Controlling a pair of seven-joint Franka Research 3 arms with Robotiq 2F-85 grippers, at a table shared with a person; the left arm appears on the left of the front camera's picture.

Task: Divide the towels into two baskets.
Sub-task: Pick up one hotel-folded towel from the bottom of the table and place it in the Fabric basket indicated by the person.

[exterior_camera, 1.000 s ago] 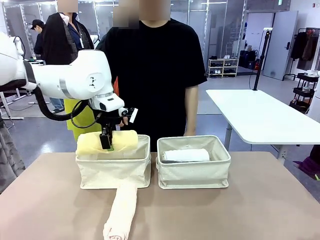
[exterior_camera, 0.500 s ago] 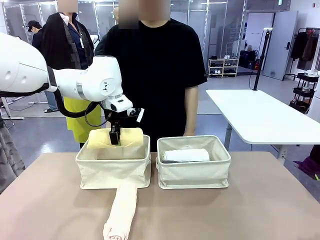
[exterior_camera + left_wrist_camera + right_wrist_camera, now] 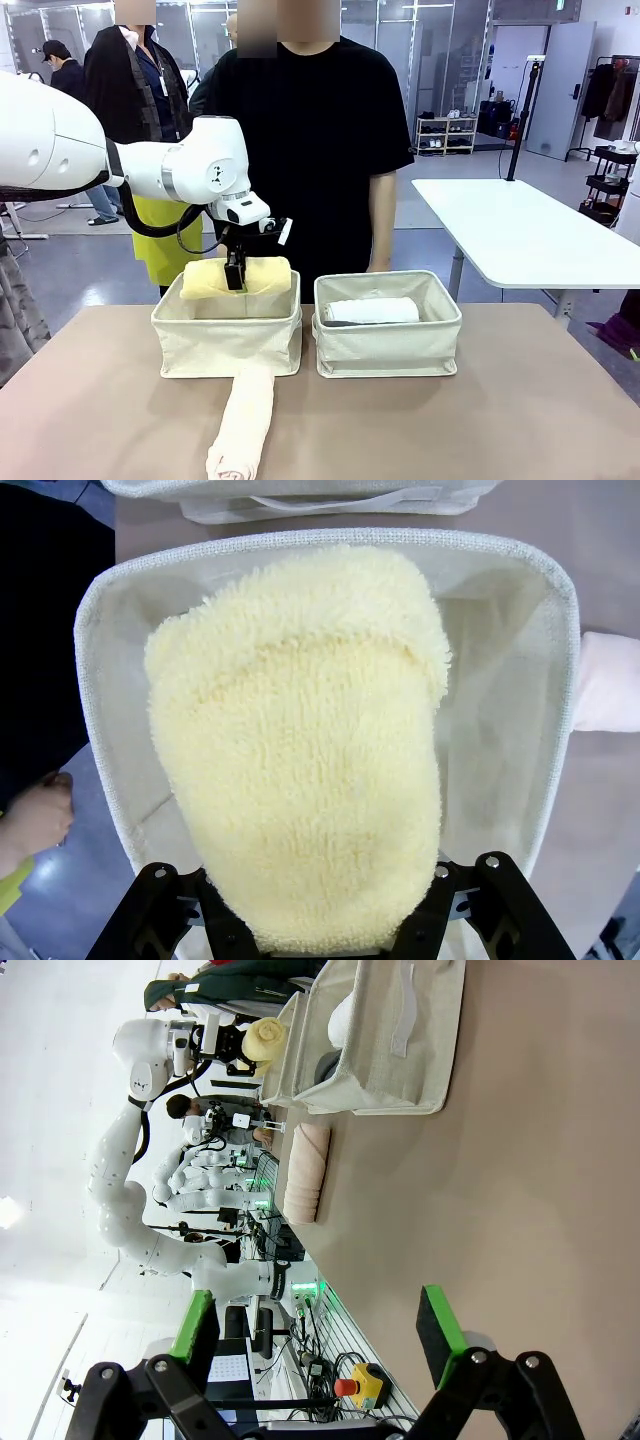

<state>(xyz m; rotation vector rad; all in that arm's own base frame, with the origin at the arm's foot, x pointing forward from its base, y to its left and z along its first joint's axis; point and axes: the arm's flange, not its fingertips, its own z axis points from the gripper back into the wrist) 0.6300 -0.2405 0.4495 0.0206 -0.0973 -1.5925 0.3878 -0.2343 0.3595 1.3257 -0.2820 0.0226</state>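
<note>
Reader: Towel in transit: where does it stand relative to the left basket [image 3: 225, 345]?

Legend: Yellow towel [image 3: 265, 280], directly above the left basket's opening, underside about level with the rim. Left gripper [image 3: 236, 282] pinched tight on the roll's middle, from above.

Reader: Change over the last second?

Legend: Roll carried across from overhanging the left basket's outer end wall to a nearly centred position, with hardly any shift in the latter half of that second. Judged: transport done, lowering and release pending.

Reader: Remaining work?

Legend: White towel [image 3: 372, 311] lies in the right basket [image 3: 388, 350], just beside the left basket. Pink towel [image 3: 243, 415] lies on the table [image 3: 520, 400], far end touching the left basket's front wall, not yet sorted.

Reader: Edges and open room?

Legend: Left wrist view: the roll's visible end sits just inside the left basket's end wall on the right-basket side, a close fit. More bare lining shows toward the front wall than toward the far wall. A person's hand [image 3: 35, 820] rests just outside that far wall, apart from the drop path. Right gripper [image 3: 318, 1335], jaws wide and empty, hangs over bare table well apart from the left basket.
</note>
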